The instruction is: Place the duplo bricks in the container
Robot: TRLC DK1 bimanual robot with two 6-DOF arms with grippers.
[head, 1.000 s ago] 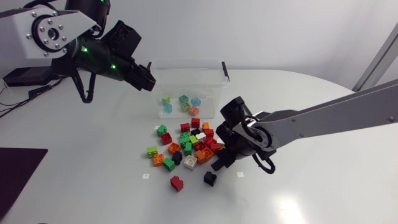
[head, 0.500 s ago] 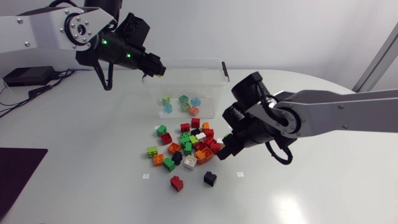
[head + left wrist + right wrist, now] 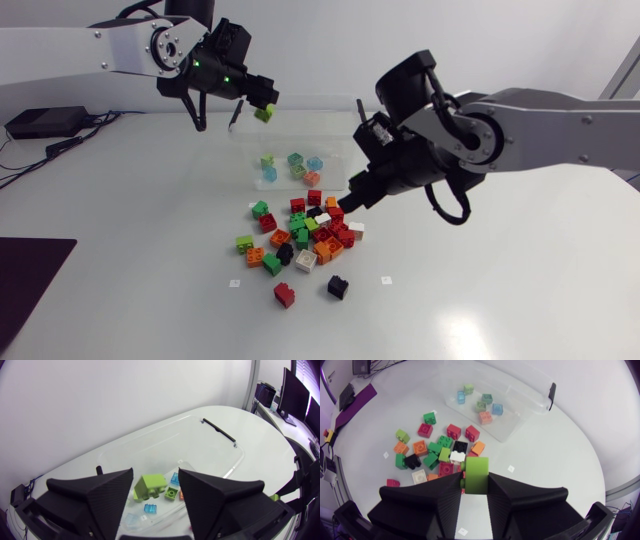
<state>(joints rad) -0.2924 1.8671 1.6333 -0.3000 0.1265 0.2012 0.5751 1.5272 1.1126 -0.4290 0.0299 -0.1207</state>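
Head view: left claw (image 3: 262,98) poised over the container (image 3: 345,140), spread around lime brick (image 3: 264,114); right claw (image 3: 353,193) clamps green brick (image 3: 476,475).

The head camera overlooks the whole table (image 3: 520,300); the left wrist camera hangs close over the container (image 3: 310,125), the right one farther off, all seeing it.

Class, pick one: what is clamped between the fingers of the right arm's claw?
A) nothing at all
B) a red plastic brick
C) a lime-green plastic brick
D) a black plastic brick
C: the right wrist view shows the right claw shut on a lime-green plastic duplo brick, gripped from both sides.
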